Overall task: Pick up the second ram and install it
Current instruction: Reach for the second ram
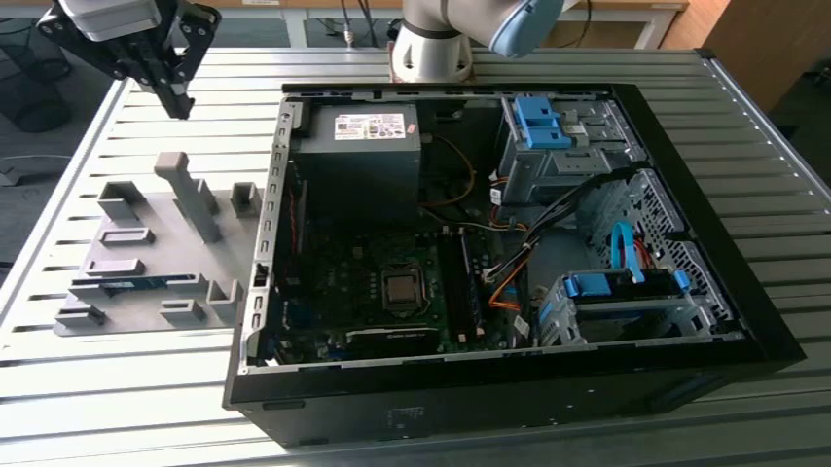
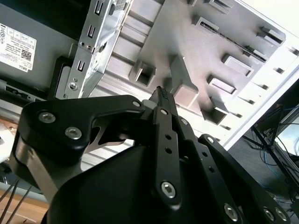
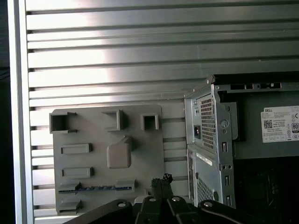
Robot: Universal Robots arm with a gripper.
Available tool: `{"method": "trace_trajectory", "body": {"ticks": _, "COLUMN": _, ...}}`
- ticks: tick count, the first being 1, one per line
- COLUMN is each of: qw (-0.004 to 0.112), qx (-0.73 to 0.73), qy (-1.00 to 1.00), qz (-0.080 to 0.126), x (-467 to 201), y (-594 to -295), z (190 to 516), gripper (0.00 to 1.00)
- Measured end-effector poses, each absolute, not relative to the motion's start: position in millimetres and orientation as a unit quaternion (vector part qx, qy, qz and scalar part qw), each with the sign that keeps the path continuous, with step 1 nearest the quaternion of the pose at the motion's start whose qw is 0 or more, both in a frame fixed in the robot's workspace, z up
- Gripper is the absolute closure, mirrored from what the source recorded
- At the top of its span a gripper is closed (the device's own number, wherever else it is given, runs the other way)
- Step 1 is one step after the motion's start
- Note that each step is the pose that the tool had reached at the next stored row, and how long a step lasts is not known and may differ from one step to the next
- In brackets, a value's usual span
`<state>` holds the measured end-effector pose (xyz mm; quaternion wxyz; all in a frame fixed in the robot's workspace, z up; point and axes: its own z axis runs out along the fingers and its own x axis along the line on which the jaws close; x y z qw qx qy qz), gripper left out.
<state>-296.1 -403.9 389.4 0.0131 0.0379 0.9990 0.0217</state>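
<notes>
One ram point(image 1: 124, 284) flat on tray point(image 1: 146, 212), long axis pointing at case point(image 1: 389, 413); gripper point(image 1: 179, 109) clenched, empty, well apart.

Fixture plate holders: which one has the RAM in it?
The long holder with the blue second ram lying in it; the other holders look bare grey.

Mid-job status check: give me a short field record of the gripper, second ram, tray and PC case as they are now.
gripper: shut, holding nothing, in the air apart from the tray
second ram: lying in a slot of the grey tray, not yet picked up
grey tray: on the slatted table, at the exterior view's left of the case
computer case: open, motherboard exposed
</notes>
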Motion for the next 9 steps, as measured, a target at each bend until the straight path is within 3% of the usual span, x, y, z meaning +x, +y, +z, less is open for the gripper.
{"method": "trace_trajectory", "body": {"ticks": 9, "qw": 0.013, "qx": 0.038, "qy": 0.999, "qz": 0.022, "x": -306.4, "y": -403.9, "z": 389.3, "gripper": 0.89}}
